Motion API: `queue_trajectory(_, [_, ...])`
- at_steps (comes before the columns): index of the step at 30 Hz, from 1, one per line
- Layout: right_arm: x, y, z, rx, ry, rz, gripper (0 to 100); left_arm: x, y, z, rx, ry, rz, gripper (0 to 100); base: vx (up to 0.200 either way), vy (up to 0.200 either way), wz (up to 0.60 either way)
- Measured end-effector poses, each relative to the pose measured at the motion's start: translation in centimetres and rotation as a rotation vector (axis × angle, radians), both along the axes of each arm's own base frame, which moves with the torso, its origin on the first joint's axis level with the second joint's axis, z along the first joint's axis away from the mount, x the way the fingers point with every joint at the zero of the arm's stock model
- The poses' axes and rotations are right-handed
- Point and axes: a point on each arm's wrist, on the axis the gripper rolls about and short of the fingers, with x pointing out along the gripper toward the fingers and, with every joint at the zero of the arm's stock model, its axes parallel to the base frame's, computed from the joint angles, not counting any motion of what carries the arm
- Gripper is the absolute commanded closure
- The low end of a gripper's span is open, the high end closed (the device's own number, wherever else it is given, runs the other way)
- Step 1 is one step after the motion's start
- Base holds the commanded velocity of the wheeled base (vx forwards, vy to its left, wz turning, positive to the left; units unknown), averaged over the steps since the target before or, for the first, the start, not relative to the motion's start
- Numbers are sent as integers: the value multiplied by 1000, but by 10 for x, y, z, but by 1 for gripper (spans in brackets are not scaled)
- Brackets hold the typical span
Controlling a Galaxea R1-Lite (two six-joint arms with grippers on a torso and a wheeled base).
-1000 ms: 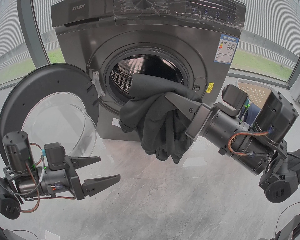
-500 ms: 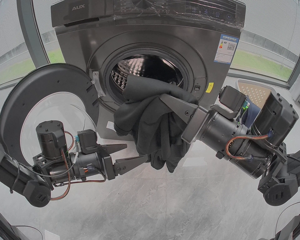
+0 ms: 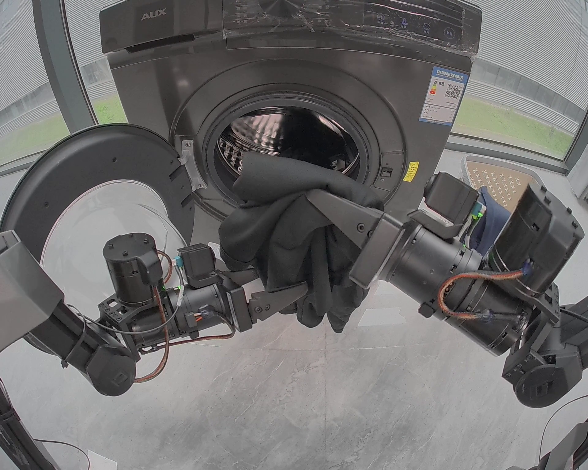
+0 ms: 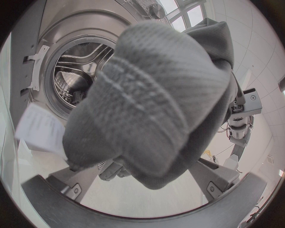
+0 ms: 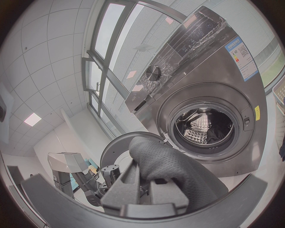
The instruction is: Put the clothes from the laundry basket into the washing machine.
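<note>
In the middle of the head view the dark garment hangs from the right gripper, which is clamped on its top fold, just below the open mouth of the washer at upper centre, while the left gripper, coming in from the lower left and spread wide, brackets the garment's drooping tail.

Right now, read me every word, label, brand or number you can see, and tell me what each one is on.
"AUX": logo on the washer, top left.
Blue-and-white label, washer front, upper right: print too small to read.
Yellow sticker beside the door opening: too small to read.
Control panel markings, under plastic film: unreadable.
White sticker low on the washer front: blurred.
</note>
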Motion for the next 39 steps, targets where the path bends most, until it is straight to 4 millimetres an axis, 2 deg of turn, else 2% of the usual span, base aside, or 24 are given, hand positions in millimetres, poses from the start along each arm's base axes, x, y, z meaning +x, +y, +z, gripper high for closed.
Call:
queue_trajectory(4, [0,0,-1,-2,2,0,100,6,-5,1,-32,-5,12,0,0,0,0])
queue_trajectory(5, [0,0,-1,-3,3,-1,100,6,-6,2,-42,-9,17,100,0,0,0])
queue_trajectory(11, [1,-1,-2,-5,5,-7,100,0,-13,2,-55,-8,3,100,0,0,0])
queue_trajectory(19, [3,-2,-4,-13,6,-16,100,-24,-14,11,-58,-10,-29,100,0,0,0])
queue_trajectory(28, [-1,-3,-16,-50,34,-8,100,-55,-4,25,-72,-31,-26,100,0,0,0])
queue_trajectory(29, [-2,-3,-17,-51,35,-7,0,-57,-3,27,-76,-37,-27,100,0,0,0])
queue_trajectory(36, [-4,-5,-23,-71,46,-5,0,-63,0,38,-99,-72,-30,100,0,0,0])
queue_trajectory(39, [-7,-8,-33,-104,62,-5,0,-63,1,42,-109,-87,-27,100,0,0,0])
